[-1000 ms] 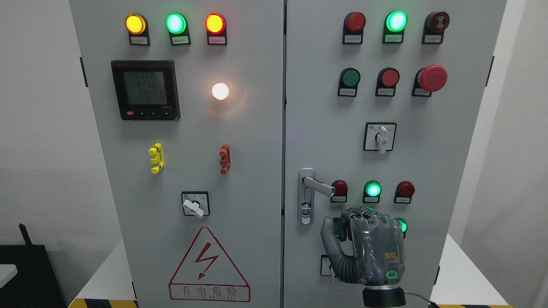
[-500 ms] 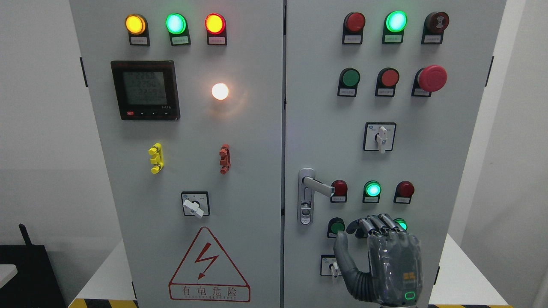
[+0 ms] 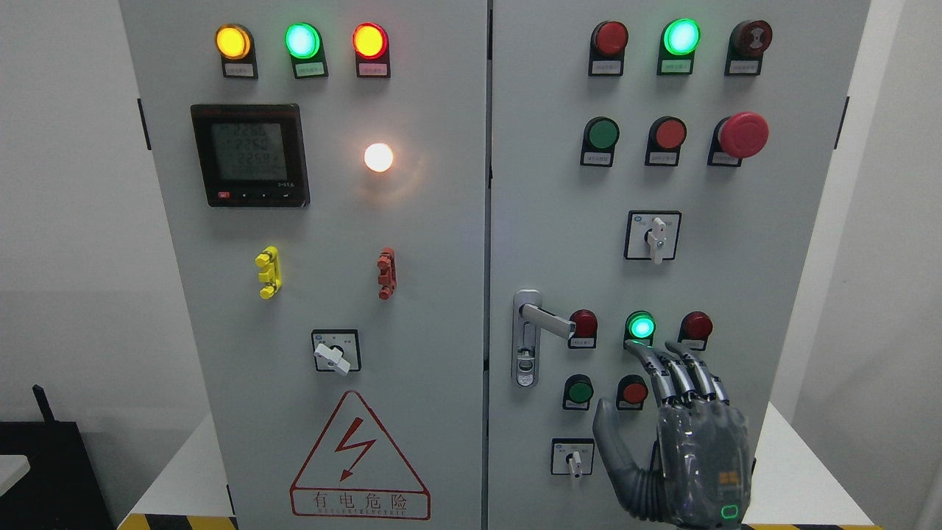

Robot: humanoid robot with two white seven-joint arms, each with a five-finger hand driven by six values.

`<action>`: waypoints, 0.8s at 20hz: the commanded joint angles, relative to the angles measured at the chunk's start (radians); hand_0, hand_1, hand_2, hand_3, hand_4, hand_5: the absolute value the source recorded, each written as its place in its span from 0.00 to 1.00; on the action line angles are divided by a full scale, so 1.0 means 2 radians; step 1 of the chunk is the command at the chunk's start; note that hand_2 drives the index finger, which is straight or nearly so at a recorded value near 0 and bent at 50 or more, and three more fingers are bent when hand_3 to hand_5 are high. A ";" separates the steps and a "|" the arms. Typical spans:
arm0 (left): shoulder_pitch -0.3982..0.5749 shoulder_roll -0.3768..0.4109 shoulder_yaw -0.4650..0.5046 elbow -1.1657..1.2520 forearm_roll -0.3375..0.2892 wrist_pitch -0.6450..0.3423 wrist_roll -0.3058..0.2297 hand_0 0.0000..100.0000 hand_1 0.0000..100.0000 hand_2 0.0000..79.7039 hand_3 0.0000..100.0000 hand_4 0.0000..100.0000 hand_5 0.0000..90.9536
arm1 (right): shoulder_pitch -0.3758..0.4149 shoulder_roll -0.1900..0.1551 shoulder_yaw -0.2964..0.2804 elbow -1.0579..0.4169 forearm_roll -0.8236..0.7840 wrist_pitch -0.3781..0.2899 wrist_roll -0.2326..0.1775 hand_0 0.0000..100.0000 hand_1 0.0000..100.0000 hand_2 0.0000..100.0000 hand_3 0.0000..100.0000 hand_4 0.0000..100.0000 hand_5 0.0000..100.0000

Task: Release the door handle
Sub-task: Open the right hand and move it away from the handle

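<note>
In the head view, the right hand [image 3: 681,442] rises from the bottom edge at the lower right, back of the hand toward the camera, its fingers [image 3: 681,372] stretched straight up and spread a little, the thumb [image 3: 611,442] angled out to its left; it grips nothing. The door handle [image 3: 546,318], a silver lever on a tall lock plate, sits up and to the left of the hand, clear of it, the lever pointing rightward and slightly down toward a dark red lamp [image 3: 584,324]. Straight above the fingertips glows a lit green lamp [image 3: 641,326], and a second red lamp [image 3: 696,324] lies just above and right of them. Between the thumb and the fingers, near the knuckles, is a red button, and left of the thumb tip is a small green button [image 3: 579,390]. Left of the thumb, low on the cabinet door [image 3: 559,221], is a small rotary switch [image 3: 573,458]. Farther above the hand stands another rotary switch [image 3: 653,235], and higher still to the upper right a red mushroom stop button [image 3: 743,135]. Well to the left, on the other door, a red warning triangle [image 3: 358,460] is level with the hand. The left hand does not show.
</note>
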 commanded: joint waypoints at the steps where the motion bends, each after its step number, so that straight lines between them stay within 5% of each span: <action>1: 0.000 0.000 0.000 -0.005 -0.014 0.000 0.000 0.12 0.39 0.00 0.00 0.00 0.00 | 0.011 -0.011 -0.041 -0.006 -0.004 -0.030 0.002 0.60 0.21 0.00 0.00 0.00 0.00; 16: 0.000 0.000 0.000 -0.005 -0.014 0.000 0.000 0.12 0.39 0.00 0.00 0.00 0.00 | 0.023 -0.011 -0.044 -0.010 -0.005 -0.037 0.002 0.57 0.21 0.00 0.00 0.00 0.00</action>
